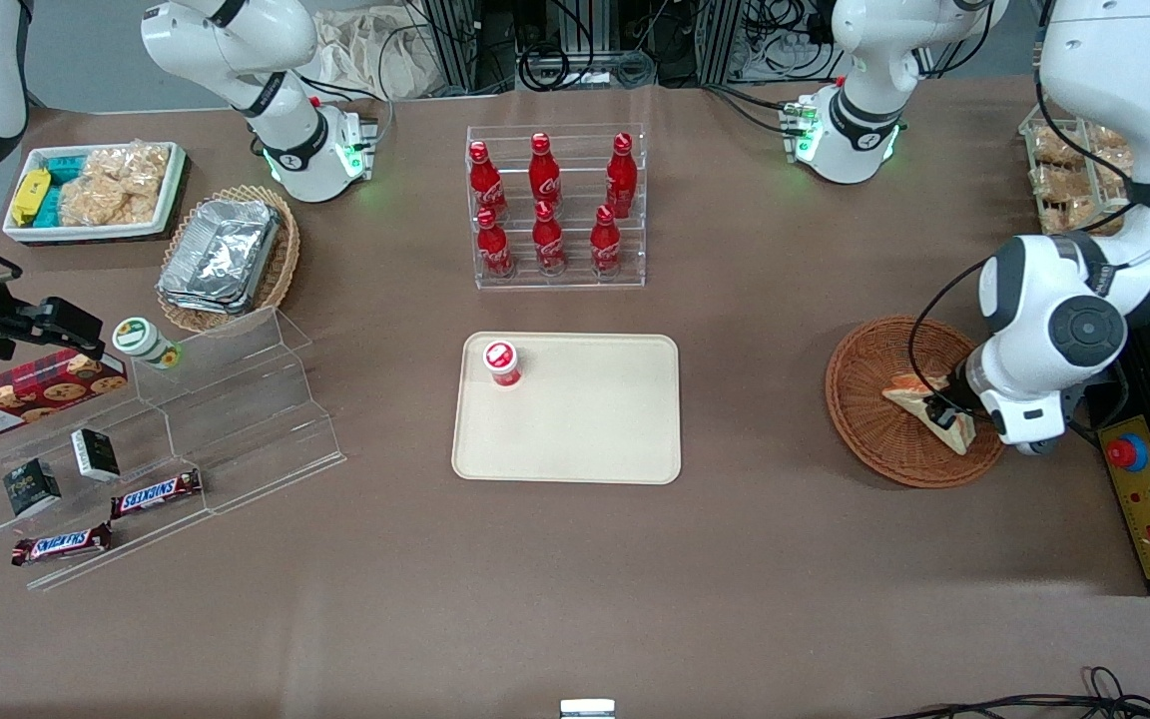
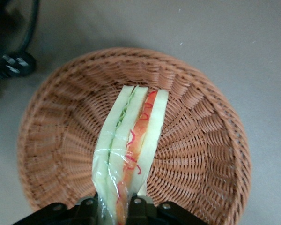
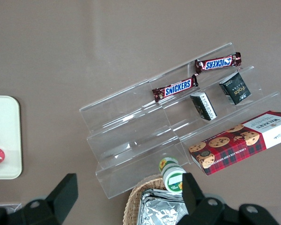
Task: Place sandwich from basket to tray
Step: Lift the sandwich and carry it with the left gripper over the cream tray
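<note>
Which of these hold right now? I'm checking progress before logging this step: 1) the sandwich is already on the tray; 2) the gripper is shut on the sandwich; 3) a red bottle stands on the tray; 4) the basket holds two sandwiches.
1) False: the sandwich is over the basket, not on the tray.
2) True: the gripper is closed on the sandwich's end.
3) True: the red bottle stands on the tray.
4) False: only one sandwich shows.
</note>
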### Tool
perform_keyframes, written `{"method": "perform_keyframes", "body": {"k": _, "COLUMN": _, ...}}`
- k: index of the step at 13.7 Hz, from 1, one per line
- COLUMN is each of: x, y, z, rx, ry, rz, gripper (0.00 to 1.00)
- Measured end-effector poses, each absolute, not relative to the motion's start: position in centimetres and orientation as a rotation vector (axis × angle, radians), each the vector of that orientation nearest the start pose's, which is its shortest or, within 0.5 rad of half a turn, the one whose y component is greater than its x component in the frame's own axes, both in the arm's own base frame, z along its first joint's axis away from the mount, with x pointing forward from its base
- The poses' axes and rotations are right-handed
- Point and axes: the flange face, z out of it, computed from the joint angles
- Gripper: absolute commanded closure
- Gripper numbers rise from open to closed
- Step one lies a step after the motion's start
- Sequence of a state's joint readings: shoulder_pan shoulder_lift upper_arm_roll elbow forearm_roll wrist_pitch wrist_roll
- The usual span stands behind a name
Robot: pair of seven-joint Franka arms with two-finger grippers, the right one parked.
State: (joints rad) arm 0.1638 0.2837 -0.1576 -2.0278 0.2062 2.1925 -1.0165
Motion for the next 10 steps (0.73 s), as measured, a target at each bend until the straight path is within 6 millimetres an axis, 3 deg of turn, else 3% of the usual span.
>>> {"method": "perform_keyframes", "body": {"k": 3, "x": 60.2, "y": 0.9, "z": 37.2, "rx": -2.731, "ry": -1.131, "rz": 0.133, "gripper": 1.00}}
{"method": "perform_keyframes", "body": {"k": 5, "x": 61.4, "y": -0.5, "z": 42.7, "rx": -2.799, "ry": -1.001, "rz": 0.151, "gripper": 1.00}}
{"method": "perform_keyframes", "body": {"k": 8, "x": 61.9, "y": -5.1, "z": 50.9, "rx": -2.940, "ry": -0.634, "rz": 0.163, "gripper": 1.00}}
{"method": "perform_keyframes", "body": {"k": 10, "x": 61.5, "y": -9.8, "z": 54.3, "rx": -3.046, "ry": -0.427, "rz": 0.128, "gripper": 1.00}}
